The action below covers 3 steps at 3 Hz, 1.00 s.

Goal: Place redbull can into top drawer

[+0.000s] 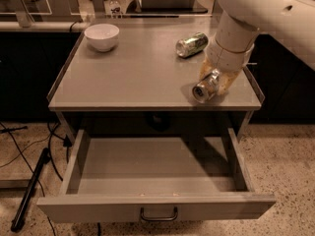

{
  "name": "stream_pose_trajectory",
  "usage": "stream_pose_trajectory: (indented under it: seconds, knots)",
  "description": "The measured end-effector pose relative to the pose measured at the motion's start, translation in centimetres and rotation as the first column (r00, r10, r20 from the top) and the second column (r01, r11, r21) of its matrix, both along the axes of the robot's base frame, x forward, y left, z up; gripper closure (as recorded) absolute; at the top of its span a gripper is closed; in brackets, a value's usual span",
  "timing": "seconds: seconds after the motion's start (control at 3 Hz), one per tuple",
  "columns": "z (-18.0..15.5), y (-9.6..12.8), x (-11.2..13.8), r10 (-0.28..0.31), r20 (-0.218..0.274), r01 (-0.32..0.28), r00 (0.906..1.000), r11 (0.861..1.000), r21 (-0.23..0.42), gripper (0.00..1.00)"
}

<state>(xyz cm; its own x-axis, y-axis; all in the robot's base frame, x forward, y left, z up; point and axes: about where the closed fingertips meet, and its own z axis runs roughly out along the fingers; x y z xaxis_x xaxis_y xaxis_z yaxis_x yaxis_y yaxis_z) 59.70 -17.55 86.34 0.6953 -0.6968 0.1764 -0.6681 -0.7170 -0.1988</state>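
My gripper point(212, 82) hangs over the front right part of the grey tabletop, under the big white arm. It is shut on the redbull can point(205, 87), a slim silver can held on its side with its silver top facing the camera, just above the table surface. The top drawer point(156, 210) is pulled wide open below the table. It is a shallow grey box with a dark bar handle point(158, 215) at the centre of its front panel, and nothing lies in it.
A stubbier greenish can point(191, 44) lies on its side at the back right of the table point(123, 82). A white bowl point(102, 36) stands at the back left. Cables and a dark pole lie on the speckled floor at the left.
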Motion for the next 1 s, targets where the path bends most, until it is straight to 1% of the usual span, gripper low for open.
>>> stream_pose_trajectory:
  seconds: [0.33,0.67,1.0]
  knots:
    - [-3.08,-1.66,-2.66,0.025,-0.148,-0.015,0.9887,0.998,0.067,1.00]
    - [-3.08,-1.66,-2.64,0.025,-0.147,-0.015,0.9888,0.998,0.067,1.00]
    - [-2.63,-1.34,-2.39,0.011,-0.155,-0.002,0.9879,0.998,0.061,1.00]
